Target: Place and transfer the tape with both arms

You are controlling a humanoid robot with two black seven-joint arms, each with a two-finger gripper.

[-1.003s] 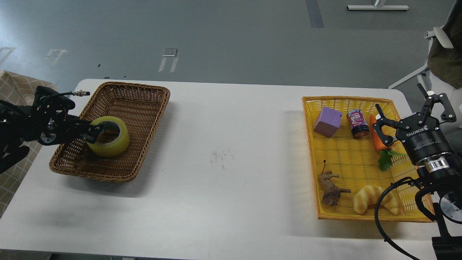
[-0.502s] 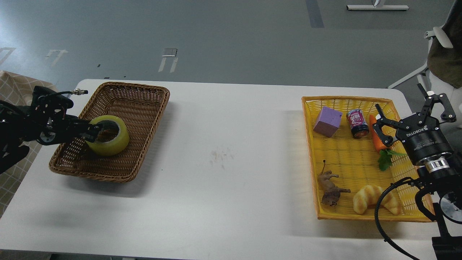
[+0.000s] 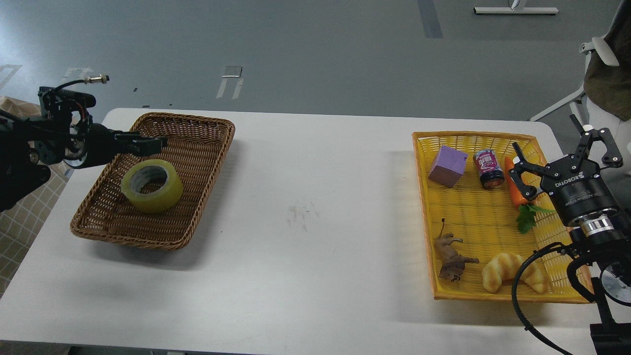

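Left gripper above tape, touching nothing; open or not, cannot tell. Right gripper spread wide, empty. Yellow tape flat in basket.

Tape in wicker basket

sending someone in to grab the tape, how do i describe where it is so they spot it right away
Start at the white table and go to the brown wicker basket at its left end. The tape lies flat inside it, hole up, just below the left tool. It is the only thing in that basket: a thick translucent yellow ring with a grey-white core, unlike the golden croissant in the yellow tray.
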